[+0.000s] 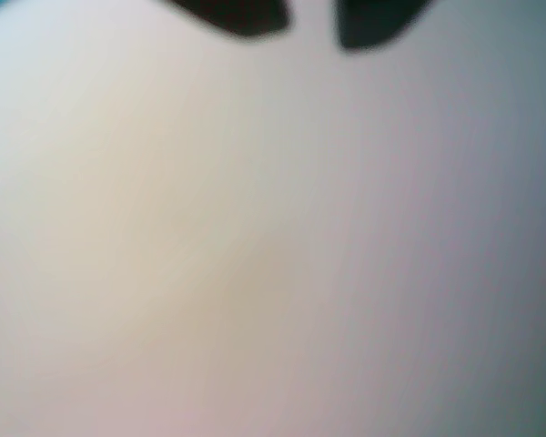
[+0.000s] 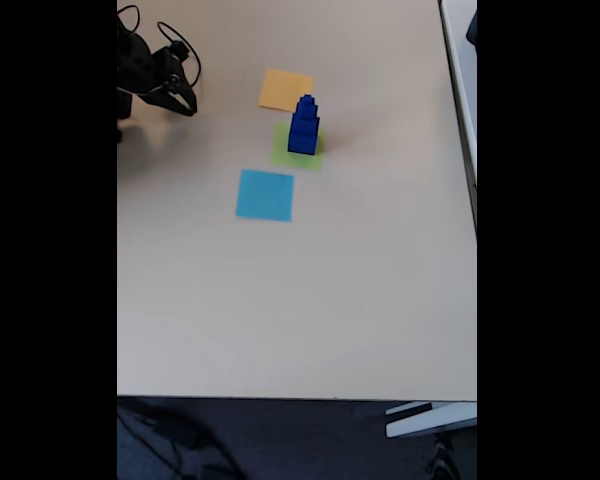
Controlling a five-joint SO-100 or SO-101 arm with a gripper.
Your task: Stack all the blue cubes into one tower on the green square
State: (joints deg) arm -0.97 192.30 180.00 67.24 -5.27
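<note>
In the fixed view the blue cubes (image 2: 303,127) stand stacked as one tower on the green square (image 2: 289,155), near the far middle of the table (image 2: 300,290). The tower's long axis is upright; it steps narrower toward the top, with the widest cube at the bottom and the smallest on top. It sits toward the right side of the green square, leaving a strip of green bare on the left and along the near edge. How many cubes make it up is too small to count surely.

An orange square (image 2: 283,90) lies flat just beyond the green one, and a light-blue square (image 2: 265,194) lies nearer and to the left, close to the green square's corner.

The tool (image 2: 187,105) is at the far left of the table, well apart from the tower, its tips pointing down and to the right. In the wrist view the tool (image 1: 311,35) shows as two dark, blurred tips at the top edge with a clear gap between them, holding nothing, over bare pale table (image 1: 273,255). A sliver of light blue shows at that view's top left corner.
</note>
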